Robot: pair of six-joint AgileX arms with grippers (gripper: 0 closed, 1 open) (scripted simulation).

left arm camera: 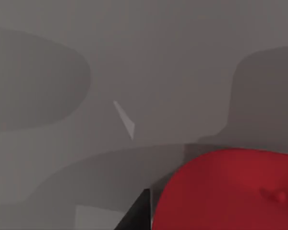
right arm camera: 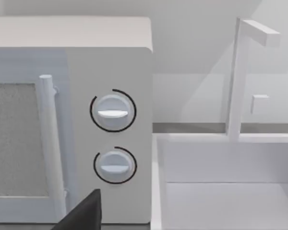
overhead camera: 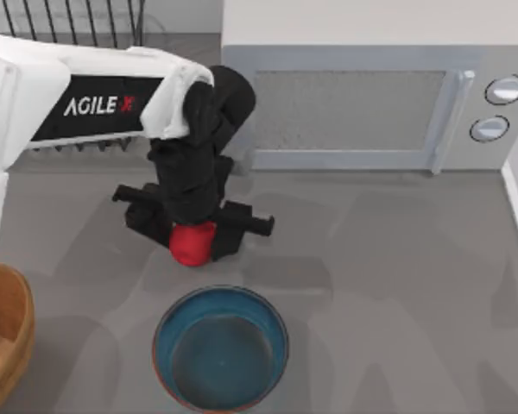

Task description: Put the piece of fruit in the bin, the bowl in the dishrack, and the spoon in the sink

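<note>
Left gripper (overhead camera: 192,231) is sitting mid-table, just behind the bowl (overhead camera: 220,348), with jaws either side of the piece of fruit (overhead camera: 192,244). Fruit is filling the gap between them; reading that as gripped, though whether it's lifted off the table (overhead camera: 397,285) isn't clear. In the left wrist view the fruit (left arm camera: 230,189) is sitting right up against the camera, with grey tabletop beyond.

Handling call: fruit looks small, round, rigid and smooth, probably light. Round means it can roll or squirt out of a two-finger pinch, so the hold should be across its widest part, centred, with moderate squeeze.

Bin (overhead camera: 4,332) is at the table's left edge, near the front corner. Dishrack (overhead camera: 69,26) is at the back-left corner. Bowl is at the front edge, empty.

Right arm is parked, its wrist camera facing the microwave (right arm camera: 72,120) and the sink (right arm camera: 225,191). Can't tell its finger state.
</note>
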